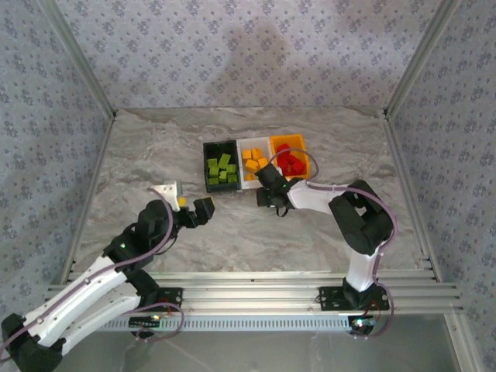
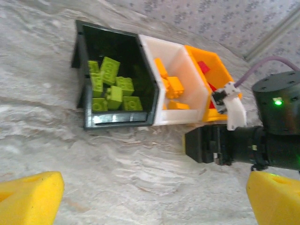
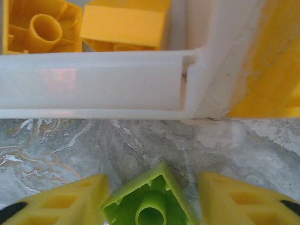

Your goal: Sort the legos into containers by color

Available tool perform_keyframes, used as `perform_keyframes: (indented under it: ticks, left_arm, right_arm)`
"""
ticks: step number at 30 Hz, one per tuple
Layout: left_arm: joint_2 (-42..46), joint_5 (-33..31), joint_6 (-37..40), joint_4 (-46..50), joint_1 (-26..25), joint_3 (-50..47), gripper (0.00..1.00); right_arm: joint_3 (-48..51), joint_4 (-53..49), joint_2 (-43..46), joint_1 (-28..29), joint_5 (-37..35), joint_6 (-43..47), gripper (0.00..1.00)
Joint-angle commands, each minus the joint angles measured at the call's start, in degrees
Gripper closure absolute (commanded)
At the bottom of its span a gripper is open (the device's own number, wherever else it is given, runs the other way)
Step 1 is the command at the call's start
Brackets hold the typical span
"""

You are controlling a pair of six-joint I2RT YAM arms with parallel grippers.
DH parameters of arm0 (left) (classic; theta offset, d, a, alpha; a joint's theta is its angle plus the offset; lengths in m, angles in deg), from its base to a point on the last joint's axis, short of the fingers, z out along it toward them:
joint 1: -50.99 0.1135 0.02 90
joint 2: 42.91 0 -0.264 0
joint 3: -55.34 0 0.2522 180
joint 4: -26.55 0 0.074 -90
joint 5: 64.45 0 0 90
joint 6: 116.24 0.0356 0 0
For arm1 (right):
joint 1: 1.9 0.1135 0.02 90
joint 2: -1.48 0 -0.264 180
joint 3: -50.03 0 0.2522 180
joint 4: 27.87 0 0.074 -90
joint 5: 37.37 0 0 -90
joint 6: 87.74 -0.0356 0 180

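Three containers stand in a row: a black bin (image 1: 219, 146) holding lime green legos (image 2: 112, 86), a white bin (image 1: 253, 186) holding yellow-orange legos (image 2: 173, 86), and an orange bin (image 1: 304, 155) holding red legos (image 1: 291, 163). My right gripper (image 3: 153, 206) sits low just in front of the white bin (image 3: 93, 84). Its yellow fingers have closed in on both sides of a green lego (image 3: 145, 199), whose hollow underside faces the camera. My left gripper (image 2: 152, 201) hovers open and empty over bare table, nearer the front and left of the bins (image 1: 186, 200).
Metal rails (image 1: 256, 279) run along the table's near edge, and patterned walls close in the other three sides. The right arm's black wrist (image 2: 243, 145) lies low in front of the orange bin. Marbled tabletop (image 1: 139, 163) stretches left of the bins.
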Motion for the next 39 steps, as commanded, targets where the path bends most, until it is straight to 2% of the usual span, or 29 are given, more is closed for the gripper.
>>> perform_keyframes:
  ticks: [1, 6, 10, 16, 20, 23, 24, 26, 27, 30, 33, 36, 39]
  left_arm:
    - [2.94, -5.51, -1.25, 6.10, 0.01, -0.43, 0.00]
    - [6.03, -9.64, -1.07, 11.36, -0.04, 0.22, 0.00]
    - [8.15, -11.75, -1.11, 14.96, -0.02, 0.22, 0.00]
    - [10.83, -12.98, -2.03, 16.82, -0.04, -0.60, 0.00]
    - [11.86, -16.77, -3.87, 20.47, -0.04, 0.08, 0.00]
    - [12.19, -18.76, -4.62, 22.16, -0.03, 0.19, 0.00]
    - [12.25, -18.98, -5.06, 22.58, -0.01, 0.28, 0.00]
    - [12.16, -20.95, -5.67, 22.65, 0.04, 0.19, 0.00]
    - [11.97, -21.54, -5.98, 22.57, -0.01, 0.19, 0.00]
    - [10.69, -23.84, -6.71, 21.93, 0.03, 0.66, 0.00]
    - [8.76, -25.87, -5.92, 19.22, -0.04, 1.11, 0.00]
    - [6.72, -27.13, 0.23, 10.78, 0.14, -0.57, 0.00]
    - [2.40, -32.59, 6.30, 1.95, 2.46, -1.27, 0.00]
  right_arm:
    - [-1.36, -2.42, -1.02, 1.71, 0.77, 0.74, 0.57]
    - [-1.94, -2.94, 2.84, 4.55, 0.87, 1.99, 0.71]
    - [-6.43, -4.74, 5.34, 8.26, 1.81, 2.78, 0.71]
    - [-24.45, -7.26, -4.37, 8.88, 4.13, 3.11, 0.70]
    - [-38.74, -12.26, -14.56, 7.75, 2.03, 2.83, 0.66]
    - [-45.88, -13.92, -19.66, 5.88, 1.20, 1.63, 0.63]
    - [-47.31, -13.90, -20.59, 5.15, 1.41, 1.32, 0.59]
    - [-49.72, -13.48, -21.67, 4.23, 2.34, 1.58, 0.41]
    - [-50.27, -13.45, -21.41, 4.06, 2.62, 1.72, 0.38]
    - [-47.86, -10.16, -17.27, 4.04, 2.29, 3.16, 0.33]
    - [-40.63, -6.10, -9.47, 4.35, 0.82, 3.51, 0.31]
    - [-28.94, -0.73, 1.25, 4.62, -1.05, 2.82, 0.30]
    - [-15.93, 5.14, 11.73, 4.88, -4.38, 2.24, 0.29]
